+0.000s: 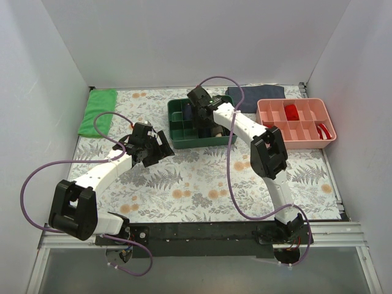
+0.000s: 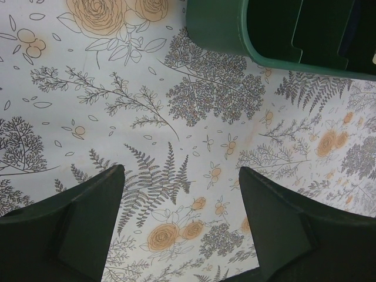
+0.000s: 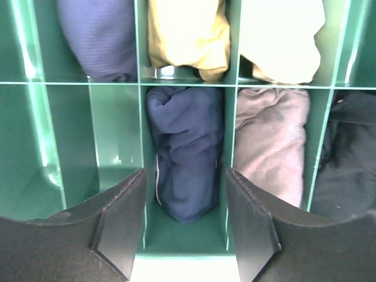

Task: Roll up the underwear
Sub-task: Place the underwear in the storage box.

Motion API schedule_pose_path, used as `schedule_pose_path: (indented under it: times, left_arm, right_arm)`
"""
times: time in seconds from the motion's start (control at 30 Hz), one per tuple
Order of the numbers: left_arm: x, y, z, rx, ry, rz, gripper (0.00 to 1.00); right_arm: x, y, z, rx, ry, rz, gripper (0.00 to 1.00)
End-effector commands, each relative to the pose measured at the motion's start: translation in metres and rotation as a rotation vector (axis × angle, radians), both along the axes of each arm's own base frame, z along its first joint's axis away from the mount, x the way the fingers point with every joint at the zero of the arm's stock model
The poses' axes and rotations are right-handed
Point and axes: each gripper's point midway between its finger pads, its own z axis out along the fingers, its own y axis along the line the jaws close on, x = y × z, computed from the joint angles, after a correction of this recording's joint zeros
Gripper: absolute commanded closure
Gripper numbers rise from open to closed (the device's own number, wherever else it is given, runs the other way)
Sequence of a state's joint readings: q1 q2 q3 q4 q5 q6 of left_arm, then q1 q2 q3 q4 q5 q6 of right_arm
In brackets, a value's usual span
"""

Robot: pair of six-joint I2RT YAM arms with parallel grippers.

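The underwear (image 3: 187, 154) is rolled up into a little navy blue bundle. It sits in one slot of the green tray (image 1: 176, 138), near the back of the table (image 1: 202, 184). A thin white line runs down one side of the roll. The right gripper (image 3: 185, 176) hangs right over that slot. Its two fingers are spread wide, one on each side of the roll, and they are not pinching it. A pinkish-grey roll (image 3: 270, 141) lies in the slot just beside it, and a yellow roll (image 3: 188, 35) sits in the slot past it. The left gripper (image 2: 181, 176) is over the flowery table, near a corner of the green tray. Its fingers are spread apart too and hold nothing. A pink tray (image 1: 297, 142) stands beside the green one, and a green cloth (image 1: 98, 111) lies far off at the table's left edge.
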State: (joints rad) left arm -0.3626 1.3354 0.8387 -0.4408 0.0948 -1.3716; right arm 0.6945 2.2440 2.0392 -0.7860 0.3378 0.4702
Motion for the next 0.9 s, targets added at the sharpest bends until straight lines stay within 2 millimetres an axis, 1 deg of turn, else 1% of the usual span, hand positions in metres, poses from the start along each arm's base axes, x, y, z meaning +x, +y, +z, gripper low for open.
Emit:
schedule_pose_path:
  times: [0.0, 0.1, 0.13, 0.2, 0.23, 0.3, 0.37, 0.43, 0.47, 0.5, 0.57, 0.6, 0.63, 0.7, 0.77, 0.87]
  left_arm:
    - [0.000, 0.000, 0.007, -0.011, -0.020, -0.013, 0.21]
    - [0.000, 0.000, 0.007, -0.011, -0.019, -0.012, 0.21]
    - [0.000, 0.000, 0.008, -0.012, -0.023, -0.013, 0.21]
    - [0.001, 0.000, 0.008, -0.011, -0.025, -0.012, 0.21]
    - [0.000, 0.000, 0.008, -0.008, -0.022, -0.013, 0.21]
    - [-0.001, 0.002, 0.008, -0.001, -0.021, -0.011, 0.21]
    - [0.000, 0.003, 0.008, 0.004, -0.023, -0.008, 0.21]
    - [0.000, 0.003, 0.008, 0.004, -0.023, -0.008, 0.21]
    - [0.000, 0.003, 0.008, 0.004, -0.022, -0.008, 0.21]
    - [0.000, 0.003, 0.009, 0.003, -0.024, -0.006, 0.21]
    - [0.000, 0.003, 0.007, 0.003, -0.021, -0.007, 0.21]
    - [0.000, 0.003, 0.007, 0.003, -0.019, -0.008, 0.21]
    - [0.000, 0.003, 0.007, 0.003, -0.021, -0.009, 0.21]
    - [0.001, 0.002, 0.011, -0.001, -0.033, -0.009, 0.20]
    - [0.002, 0.003, 0.013, -0.001, -0.043, -0.008, 0.18]
    - [0.004, 0.003, 0.019, -0.001, -0.061, -0.010, 0.16]
  right_arm:
    - [0.005, -0.002, 0.032, 0.024, -0.072, -0.007, 0.36]
    - [0.006, -0.002, 0.032, 0.028, -0.078, -0.009, 0.51]
    - [0.008, 0.000, 0.030, 0.032, -0.080, -0.008, 0.65]
    - [0.009, 0.003, 0.027, 0.038, -0.078, -0.001, 0.84]
    - [0.010, 0.003, 0.022, 0.035, -0.073, -0.003, 0.97]
    - [0.015, 0.002, 0.020, 0.030, -0.077, -0.010, 0.99]
    - [0.019, 0.001, 0.013, 0.026, -0.079, -0.022, 0.99]
    - [0.024, 0.002, 0.014, 0.028, -0.100, -0.020, 0.99]
    - [0.025, 0.002, 0.011, 0.026, -0.105, -0.015, 0.99]
    - [0.029, 0.006, 0.012, 0.051, -0.114, -0.002, 0.99]
    - [0.033, 0.007, 0.006, 0.061, -0.103, -0.005, 0.99]
    - [0.038, 0.007, 0.009, 0.068, -0.109, -0.011, 0.99]
    - [0.040, 0.007, 0.003, 0.063, -0.104, -0.014, 0.99]
    - [0.043, 0.006, -0.001, 0.068, -0.107, -0.016, 0.99]
    - [0.049, 0.009, -0.003, 0.092, -0.114, -0.008, 0.99]
    - [0.049, 0.012, -0.015, 0.101, -0.071, 0.002, 0.99]
